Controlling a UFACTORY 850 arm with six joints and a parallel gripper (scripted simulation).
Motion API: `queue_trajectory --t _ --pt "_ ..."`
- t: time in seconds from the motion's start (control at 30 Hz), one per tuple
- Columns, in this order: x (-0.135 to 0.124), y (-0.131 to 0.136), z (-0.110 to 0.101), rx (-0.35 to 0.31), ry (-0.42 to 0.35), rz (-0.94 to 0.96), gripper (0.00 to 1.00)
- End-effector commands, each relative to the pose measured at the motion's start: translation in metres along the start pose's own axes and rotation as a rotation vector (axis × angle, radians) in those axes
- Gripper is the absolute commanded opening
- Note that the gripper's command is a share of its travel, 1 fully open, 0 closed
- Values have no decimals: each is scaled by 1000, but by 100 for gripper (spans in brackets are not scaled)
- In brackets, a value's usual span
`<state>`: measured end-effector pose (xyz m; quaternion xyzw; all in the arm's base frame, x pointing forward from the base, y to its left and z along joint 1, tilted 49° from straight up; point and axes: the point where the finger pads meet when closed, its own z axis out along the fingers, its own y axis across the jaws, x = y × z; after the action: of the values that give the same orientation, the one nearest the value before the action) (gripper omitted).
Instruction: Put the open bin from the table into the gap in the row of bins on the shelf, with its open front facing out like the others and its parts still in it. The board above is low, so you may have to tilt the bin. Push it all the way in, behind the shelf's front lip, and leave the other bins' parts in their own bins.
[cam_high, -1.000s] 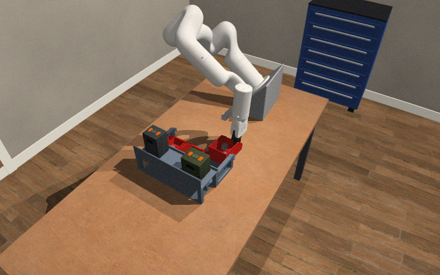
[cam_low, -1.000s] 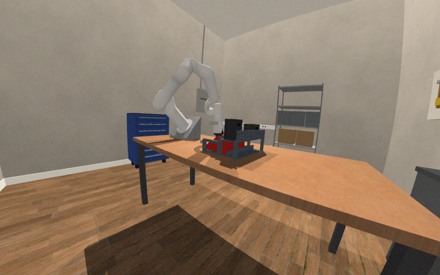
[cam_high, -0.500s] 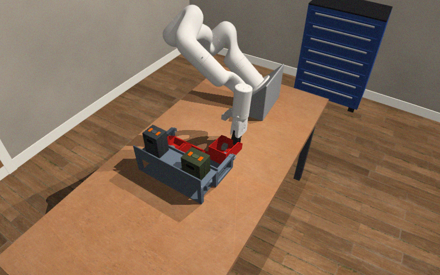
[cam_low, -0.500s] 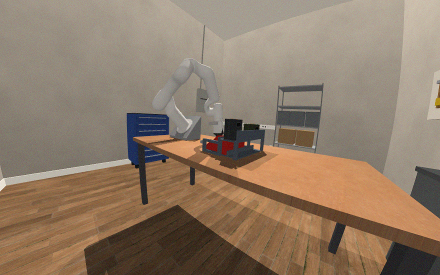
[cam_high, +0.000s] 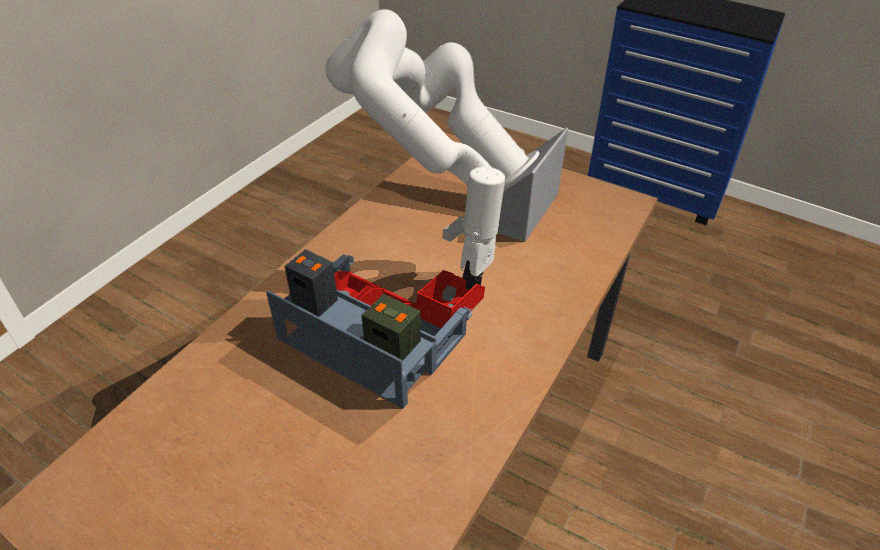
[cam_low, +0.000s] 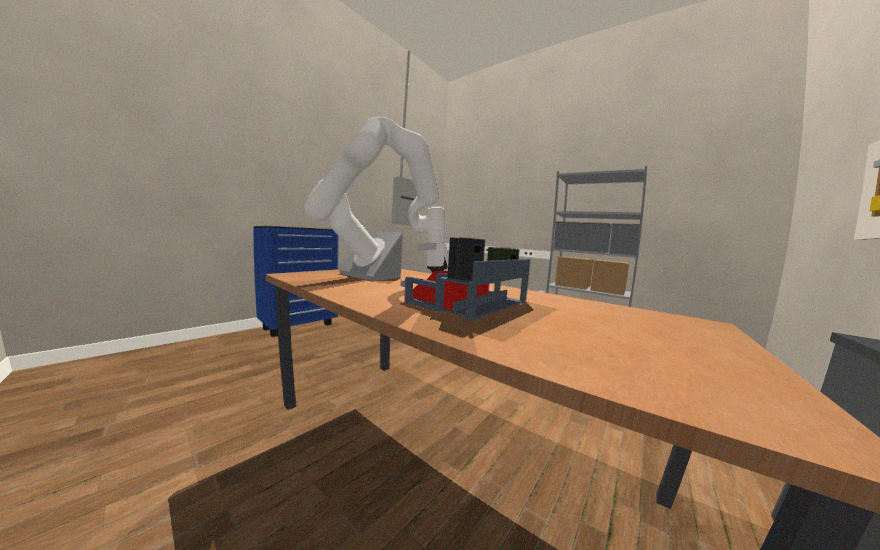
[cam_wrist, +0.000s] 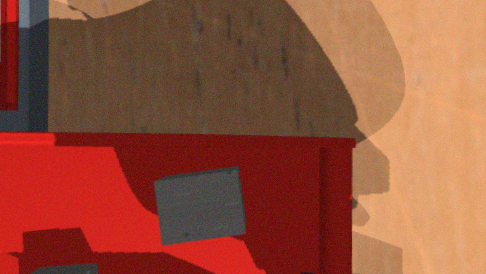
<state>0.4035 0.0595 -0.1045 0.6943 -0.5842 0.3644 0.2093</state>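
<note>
- The gripper (cam_high: 472, 280) (cam_low: 437, 267) is pointing down, its dark fingers closed and clamping the wall of the open bin at the end nearer the arm's base.
- The open bin (cam_high: 438, 304) (cam_wrist: 285, 200), smooth, red, straight-walled, is sitting at the right end of the shelf in the top view, outside its place in the row.
- Its long axis is running between the shelf side and the arm side; which way its open front is facing, I cannot tell.
- Inside, a grey block (cam_high: 449, 293) (cam_wrist: 202, 207) is lying slightly turned; the wrist view alone is clearly showing its scuffed face and a second grey piece (cam_wrist: 70, 270) at the near edge.
- The blue-grey shelf (cam_high: 337, 350) (cam_low: 502, 270) (cam_wrist: 37, 75) is standing on the grained wooden table (cam_high: 194, 441) (cam_low: 648, 350) (cam_wrist: 430, 200), holding red row bins (cam_high: 366, 288) (cam_wrist: 7, 55) on the left.
- On its board, a boxy black case (cam_high: 311, 285) (cam_low: 465, 258) is standing left of a green case (cam_high: 391, 327) (cam_low: 502, 253), both orange-latched in the top view.
- Only the exterior view is showing a metal rack (cam_low: 603, 176), far right.
</note>
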Motion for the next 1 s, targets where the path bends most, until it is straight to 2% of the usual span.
queue_trajectory --t 0.0,0.67,0.97 --pt "0 -1 -1 1 -1 1 0" --pt "0 -1 -1 1 -1 1 0" --pt "0 -2 -8 1 -1 1 0"
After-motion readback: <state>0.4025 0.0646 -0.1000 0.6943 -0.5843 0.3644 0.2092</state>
